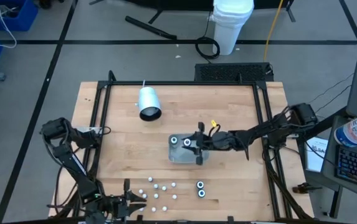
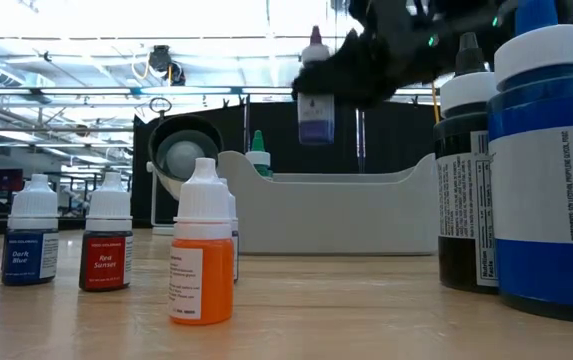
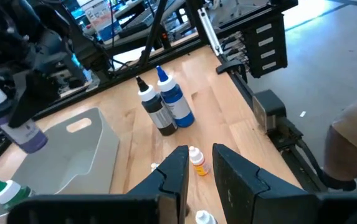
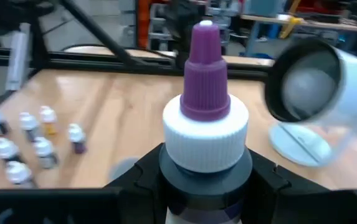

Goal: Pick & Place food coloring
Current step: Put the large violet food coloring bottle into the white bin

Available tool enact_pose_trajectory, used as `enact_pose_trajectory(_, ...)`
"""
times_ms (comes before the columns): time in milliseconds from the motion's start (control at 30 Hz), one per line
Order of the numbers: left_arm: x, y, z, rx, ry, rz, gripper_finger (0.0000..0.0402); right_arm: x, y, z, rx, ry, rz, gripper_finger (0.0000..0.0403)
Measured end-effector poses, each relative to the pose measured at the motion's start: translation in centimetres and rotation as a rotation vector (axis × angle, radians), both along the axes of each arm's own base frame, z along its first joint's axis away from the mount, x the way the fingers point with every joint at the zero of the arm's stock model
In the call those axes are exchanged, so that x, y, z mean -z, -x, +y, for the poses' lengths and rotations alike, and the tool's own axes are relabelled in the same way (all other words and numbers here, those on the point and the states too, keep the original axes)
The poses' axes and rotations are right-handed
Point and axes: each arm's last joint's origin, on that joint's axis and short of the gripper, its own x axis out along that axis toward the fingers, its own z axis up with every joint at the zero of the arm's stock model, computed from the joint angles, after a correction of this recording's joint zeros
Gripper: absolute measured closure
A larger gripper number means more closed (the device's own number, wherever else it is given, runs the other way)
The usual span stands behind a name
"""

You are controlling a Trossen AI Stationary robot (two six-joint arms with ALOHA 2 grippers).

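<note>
My right gripper (image 1: 198, 148) is shut on a food coloring bottle (image 4: 206, 118) with a purple tip, a white cap and a purple body. It hangs over the grey tray (image 2: 366, 215) in the middle of the table. One more bottle stands in the tray's far left end, with a green tip (image 2: 258, 150). Several small bottles (image 1: 158, 190) stand on their bases near the front edge, among them an orange one (image 3: 197, 160). My left gripper (image 3: 198, 180) is part open well above the small bottles, touching nothing. My right gripper pinches the purple bottle between its two fingers, on the body just below the white cap (image 4: 206, 177). The fingers come in about level from the table's right side. The bottle (image 2: 315, 105) stands upright in the hold, lifted clear above the tray.
A large white lamp stands on its round base at the far left, its open end toward the tray. Two bigger bottles, one black (image 3: 156, 112) and one blue (image 3: 177, 102), stand near the front edge, right of the small ones. A black frame (image 1: 103, 93) borders the table.
</note>
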Motion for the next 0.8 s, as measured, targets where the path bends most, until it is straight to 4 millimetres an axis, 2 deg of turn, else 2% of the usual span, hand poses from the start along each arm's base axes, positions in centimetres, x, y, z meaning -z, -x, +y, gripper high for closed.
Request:
enact_pose_trajectory(167,0.1,-0.7,0.4,0.008,0.008,0.018,0.0323,0.8,0.2,-0.7,0.024,-0.037,-0.031,0.0275)
enact_pose_trajectory(500,0.0,-1.9,1.0,0.008,-0.004,0.029,0.0323,3.4,-0.7,-0.6,0.015,-0.072,-0.001,0.0275)
enact_pose_trajectory(800,0.0,-2.1,1.1,0.008,-0.026,0.029,0.0323,4.8,-1.1,-0.5,0.022,-0.106,-0.009,0.0275)
